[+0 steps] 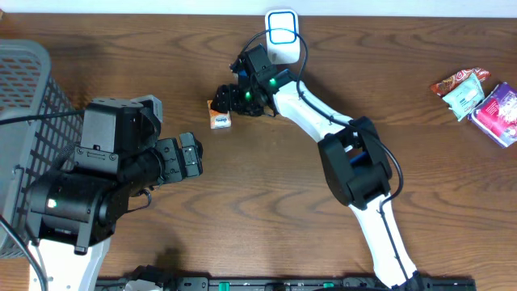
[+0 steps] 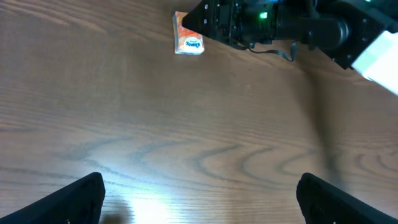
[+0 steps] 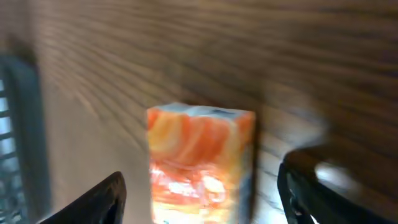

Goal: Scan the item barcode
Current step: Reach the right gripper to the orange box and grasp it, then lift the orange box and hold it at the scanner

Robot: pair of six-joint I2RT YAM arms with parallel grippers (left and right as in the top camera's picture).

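The item is a small orange and white box (image 1: 220, 118) lying on the wooden table, left of centre at the back. No barcode shows on any face I see. My right gripper (image 1: 224, 100) reaches over the box from the right. In the right wrist view the box (image 3: 199, 155) stands between the two fingers, with a gap on each side, so the right gripper (image 3: 202, 199) is open around it. My left gripper (image 1: 191, 158) hangs open over bare wood with nothing between its fingers (image 2: 81, 199). From the left wrist the box (image 2: 188, 42) is far off at the top.
A white scanner-like device (image 1: 282, 35) stands at the back edge behind the right arm. A grey mesh basket (image 1: 28, 97) fills the far left. Snack packets (image 1: 460, 89) and a pink pack (image 1: 501, 113) lie at the far right.
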